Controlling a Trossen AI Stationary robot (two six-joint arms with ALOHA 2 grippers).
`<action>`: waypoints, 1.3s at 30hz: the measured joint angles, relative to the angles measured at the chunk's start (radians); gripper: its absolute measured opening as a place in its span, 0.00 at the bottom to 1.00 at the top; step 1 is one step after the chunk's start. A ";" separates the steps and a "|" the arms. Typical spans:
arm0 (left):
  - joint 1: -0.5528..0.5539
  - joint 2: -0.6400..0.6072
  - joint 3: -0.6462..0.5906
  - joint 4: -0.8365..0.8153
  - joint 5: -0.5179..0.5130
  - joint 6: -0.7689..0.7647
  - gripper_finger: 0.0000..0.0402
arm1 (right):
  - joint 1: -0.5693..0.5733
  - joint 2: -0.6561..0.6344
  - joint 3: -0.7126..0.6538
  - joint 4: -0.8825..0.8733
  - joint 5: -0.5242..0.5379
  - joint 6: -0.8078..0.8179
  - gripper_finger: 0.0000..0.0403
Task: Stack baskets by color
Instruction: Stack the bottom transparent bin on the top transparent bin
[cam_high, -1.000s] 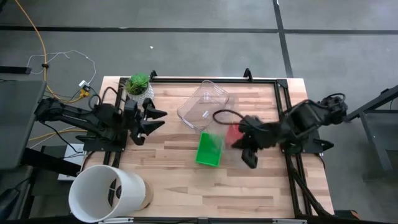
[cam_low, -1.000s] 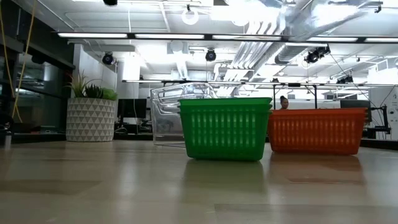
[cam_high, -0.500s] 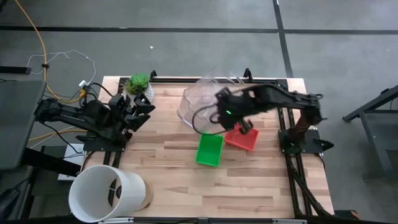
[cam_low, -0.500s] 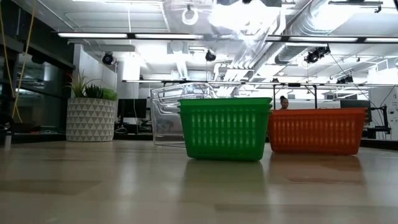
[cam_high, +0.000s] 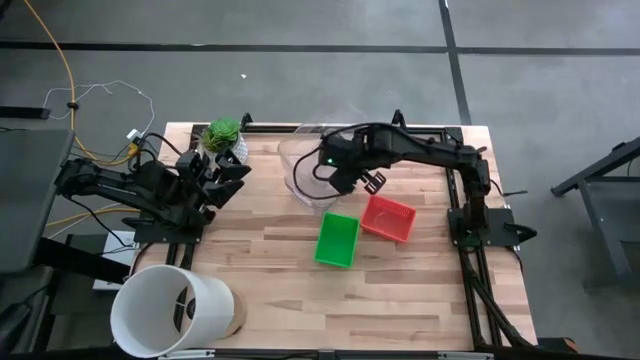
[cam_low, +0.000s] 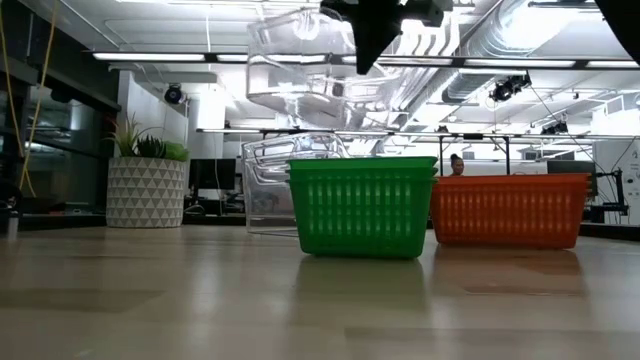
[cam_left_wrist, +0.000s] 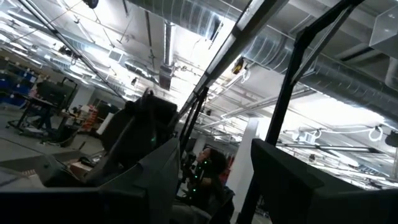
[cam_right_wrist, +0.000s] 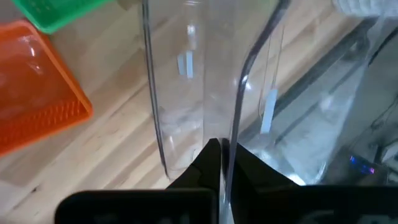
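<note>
The green basket (cam_high: 337, 240) and the red basket (cam_high: 388, 218) stand side by side on their bottoms at the table's middle, and the low view shows both, green basket (cam_low: 363, 205) and red basket (cam_low: 510, 210). No gripper touches either. My right gripper (cam_high: 345, 172) is over the far middle of the table, shut on a clear plastic bin (cam_low: 300, 60) that hangs high above the wood. At the table's left edge my left gripper (cam_high: 235, 175) is open and tipped upward, its fingers (cam_left_wrist: 161, 180) bare. My right gripper pinches a thin clear side wall of the bin (cam_right_wrist: 227, 134) between its two fingers. The fingers slant steeply down from above. The bin is lifted clear of the table and tilted, reaching out to one side of the fingers (cam_low: 368, 55).
A second clear bin (cam_low: 270, 175) stands on the table behind the green basket, below the lifted one. A potted plant (cam_high: 222, 137) is at the far left corner and a white bucket (cam_high: 170, 310) at the near left. A person (cam_low: 456, 165) shows in the room beyond.
My right gripper has swung from above the red basket toward the table's far edge and middle, sinking and rolling its wrist, with the clear bin carried along. The red basket now shows whole. My left gripper has risen a little and tipped upward.
</note>
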 joint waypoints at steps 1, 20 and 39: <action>0.000 0.000 0.000 -0.002 -0.001 0.000 0.46 | 0.003 0.001 0.000 0.005 -0.005 -0.006 0.00; 0.000 0.001 -0.001 -0.014 0.001 0.000 0.46 | 0.127 -0.353 -0.529 0.043 0.077 0.114 0.00; 0.000 0.001 -0.001 -0.011 -0.025 0.000 0.46 | 0.090 -0.390 -0.722 0.528 0.205 -0.191 0.00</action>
